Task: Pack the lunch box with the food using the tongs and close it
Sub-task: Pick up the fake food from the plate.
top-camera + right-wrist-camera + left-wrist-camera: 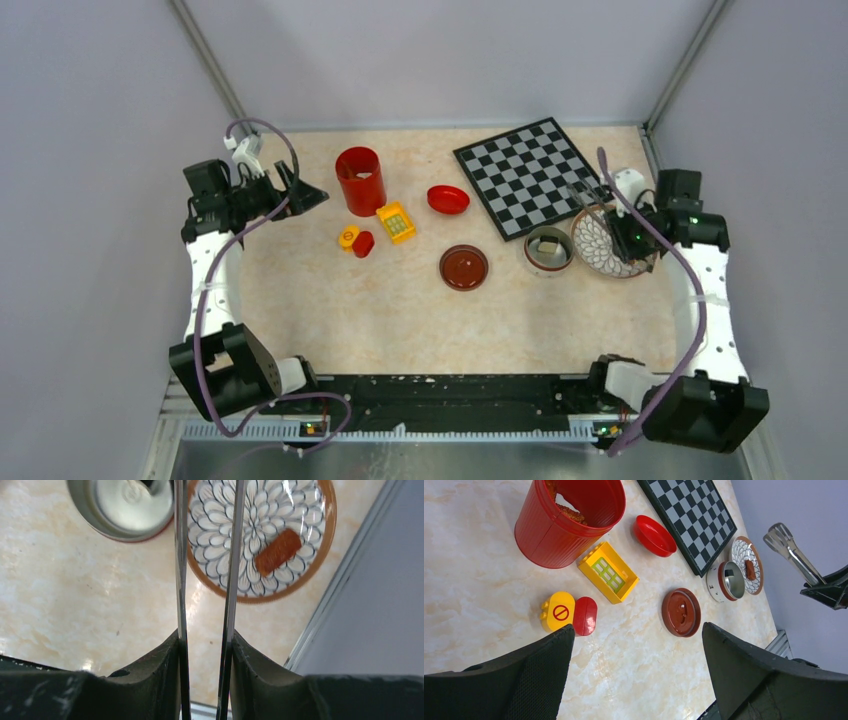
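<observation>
1. The lunch box (549,250) sits right of centre in the top view, between the chessboard's (530,175) lower corner and the frame's lower half. It just touches or nearly touches the patterned plate (585,262) on its right.
2. It is a small round shallow pot with a reddish rim. Its inside is shiny bare steel in the right wrist view, where it fills the upper left corner. It stands open.
3. In the top view a pale beige chunk (548,246) lies inside it.
4. One orange-brown, oblong, fried-looking piece (278,552) lies on the plate's white-and-dark petal pattern, toward its right side.
5. The tongs (180,580) are two thin, straight silver arms running side by side up the middle of the right wrist frame. The left arm passes by the lunch box's right rim and the right arm crosses the plate. Their tips run off the top edge.
6. In the left wrist view the tongs' flattened tips show at the upper right, lifted off the surface (380,300).
7. The right claw (205,645) is clamped on the tongs, one dark finger pressed to the outside of each arm.
8. The left claw (638,629) is spread wide and grips nothing. It is at the upper left of the top view.
9. A brown-red round lid (464,267) lies flat just left of the lunch box, apart from it.
</observation>
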You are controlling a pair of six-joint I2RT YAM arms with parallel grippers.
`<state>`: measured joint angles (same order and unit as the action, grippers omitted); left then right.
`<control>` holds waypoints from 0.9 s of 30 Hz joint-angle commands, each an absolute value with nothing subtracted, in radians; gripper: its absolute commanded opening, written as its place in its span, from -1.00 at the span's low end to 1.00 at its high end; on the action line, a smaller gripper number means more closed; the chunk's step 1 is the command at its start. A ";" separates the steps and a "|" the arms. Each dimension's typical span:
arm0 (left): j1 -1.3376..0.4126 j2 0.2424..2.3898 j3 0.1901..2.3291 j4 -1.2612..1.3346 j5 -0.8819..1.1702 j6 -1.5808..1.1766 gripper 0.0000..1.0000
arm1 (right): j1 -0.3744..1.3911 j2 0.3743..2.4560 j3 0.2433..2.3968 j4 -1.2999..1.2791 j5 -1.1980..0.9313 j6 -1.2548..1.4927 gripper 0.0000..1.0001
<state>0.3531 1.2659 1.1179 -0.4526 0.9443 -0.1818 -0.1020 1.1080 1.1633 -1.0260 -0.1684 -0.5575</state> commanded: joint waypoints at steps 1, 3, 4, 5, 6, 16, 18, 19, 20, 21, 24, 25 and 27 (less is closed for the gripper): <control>0.360 1.271 1.109 -0.403 0.985 -0.187 0.97 | -0.298 1.056 1.130 -1.115 -0.278 -0.678 -0.34; 0.359 1.267 1.109 -0.404 0.987 -0.184 0.97 | -0.390 1.057 1.121 -1.158 -0.308 -0.732 -0.34; 0.359 1.265 1.108 -0.404 0.985 -0.179 0.97 | -0.432 1.060 1.115 -1.174 -0.313 -0.757 -0.34; 0.359 1.261 1.107 -0.404 0.982 -0.175 0.97 | -0.471 1.063 1.111 -1.190 -0.320 -0.780 -0.34; 0.359 1.257 1.107 -0.403 0.978 -0.169 0.97 | -0.527 1.070 1.110 -1.206 -0.326 -0.804 -0.34; 0.359 1.237 1.104 -0.397 0.980 -0.152 0.97 | -0.788 1.147 1.114 -1.292 -0.332 -0.871 -0.33; 0.359 1.232 1.103 -0.387 0.984 -0.155 0.97 | -0.799 1.158 1.109 -1.302 -0.323 -0.864 -0.33; 0.359 1.228 1.100 -0.381 0.985 -0.156 0.97 | -0.800 1.162 1.104 -1.304 -0.318 -0.857 -0.33; 0.359 1.229 1.097 -0.376 0.988 -0.158 0.97 | -0.799 1.163 1.100 -1.299 -0.312 -0.849 -0.33; 0.359 1.229 1.093 -0.371 0.991 -0.159 0.97 | -0.800 1.164 1.094 -1.289 -0.305 -0.841 -0.33; 0.359 1.236 1.087 -0.370 0.996 -0.157 0.97 | -0.800 1.174 1.083 -1.271 -0.290 -0.823 -0.32; 0.358 1.238 1.086 -0.369 0.996 -0.156 0.97 | -0.800 1.179 1.077 -1.270 -0.287 -0.822 -0.32; 0.359 1.241 1.085 -0.368 0.999 -0.156 0.97 | -0.800 1.185 1.060 -1.258 -0.271 -0.818 -0.32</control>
<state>0.3531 1.2610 1.0908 -0.4122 0.9695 -0.1692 -0.7933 1.1725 1.0779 -1.2804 -0.2863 -0.8314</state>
